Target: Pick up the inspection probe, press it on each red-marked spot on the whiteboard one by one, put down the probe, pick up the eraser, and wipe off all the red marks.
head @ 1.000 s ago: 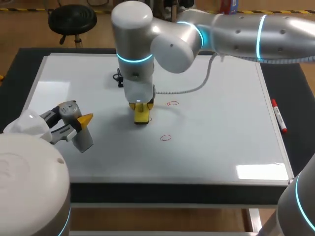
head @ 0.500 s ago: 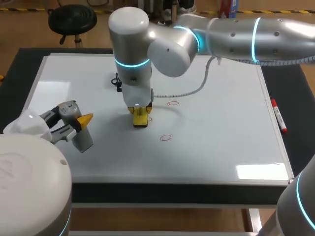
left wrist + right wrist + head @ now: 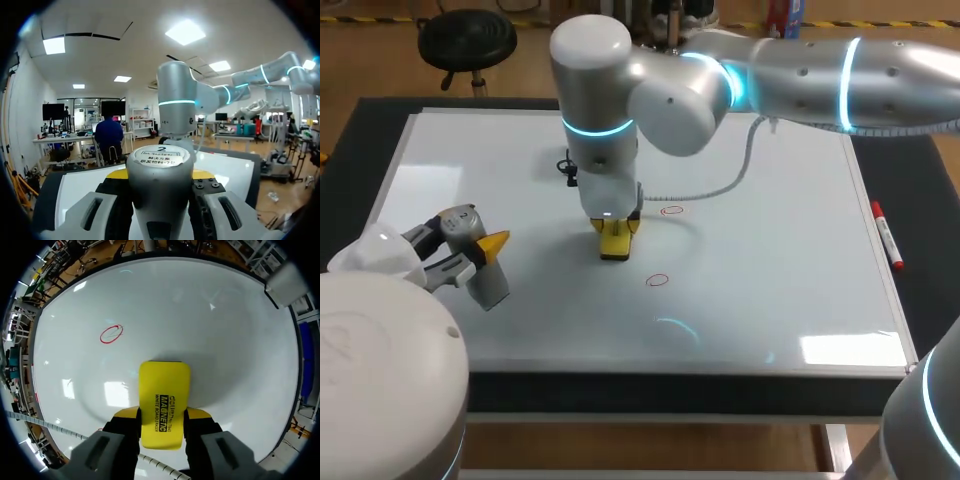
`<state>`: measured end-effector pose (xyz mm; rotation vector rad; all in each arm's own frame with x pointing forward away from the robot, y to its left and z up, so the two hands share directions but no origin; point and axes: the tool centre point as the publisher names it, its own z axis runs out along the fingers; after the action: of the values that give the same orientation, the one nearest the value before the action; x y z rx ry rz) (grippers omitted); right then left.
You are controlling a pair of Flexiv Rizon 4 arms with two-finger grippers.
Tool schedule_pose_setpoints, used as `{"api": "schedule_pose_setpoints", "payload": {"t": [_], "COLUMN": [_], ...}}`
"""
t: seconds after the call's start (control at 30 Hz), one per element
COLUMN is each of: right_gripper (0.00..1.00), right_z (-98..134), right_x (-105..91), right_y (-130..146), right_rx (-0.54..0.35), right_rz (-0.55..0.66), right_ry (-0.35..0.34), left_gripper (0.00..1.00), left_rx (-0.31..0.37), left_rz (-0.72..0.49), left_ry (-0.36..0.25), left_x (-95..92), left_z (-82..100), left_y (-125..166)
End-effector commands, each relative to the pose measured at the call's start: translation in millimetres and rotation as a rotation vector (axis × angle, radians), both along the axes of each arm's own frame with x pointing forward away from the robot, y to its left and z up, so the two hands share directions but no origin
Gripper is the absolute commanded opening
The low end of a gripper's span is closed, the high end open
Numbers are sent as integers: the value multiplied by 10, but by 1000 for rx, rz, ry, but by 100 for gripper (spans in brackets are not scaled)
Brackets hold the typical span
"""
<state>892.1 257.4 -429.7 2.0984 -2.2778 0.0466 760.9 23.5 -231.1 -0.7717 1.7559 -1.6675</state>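
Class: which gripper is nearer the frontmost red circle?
Right. The right gripper, holding the eraser, is just behind the red circle; the left gripper, holding the probe, is far to its left.

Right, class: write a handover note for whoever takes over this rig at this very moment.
Left gripper: fingers shut on the probe, held over the whiteboard's left side.
Right gripper: fingers shut on the eraser, low at the board's middle; contact unclear.
Done: eraser picked up.
Left: two red marks show, both unwiped; the probe is not yet put down.
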Motion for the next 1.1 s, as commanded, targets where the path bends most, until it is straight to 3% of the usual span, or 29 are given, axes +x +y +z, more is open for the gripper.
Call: {"api": "schedule_pose_setpoints", "payload": {"t": [0.03,0.33,0.53,0.83,1.1], "right_gripper": [0,0,0,0,0], "right_z": [-35,13,175,442,513], "right_x": [-41,-47,-14,175,267], "right_y": [-184,-319,-339,-556,-735], "right_rx": [7,6,25,23,48], "right_rz": [-6,-29,-35,-48,-93], "right_ry": [-10,-16,-42,-66,-68], "left_gripper": [0,0,0,0,0], "left_rx": [2,2,2,2,2], "left_rz": [8,8,8,8,8], "left_ry": [0,0,0,0,0], "left_x": [18,18,18,18,18], "left_z": [4,4,4,4,4], "left_y": [-27,-27,-27,-27,-27]}}
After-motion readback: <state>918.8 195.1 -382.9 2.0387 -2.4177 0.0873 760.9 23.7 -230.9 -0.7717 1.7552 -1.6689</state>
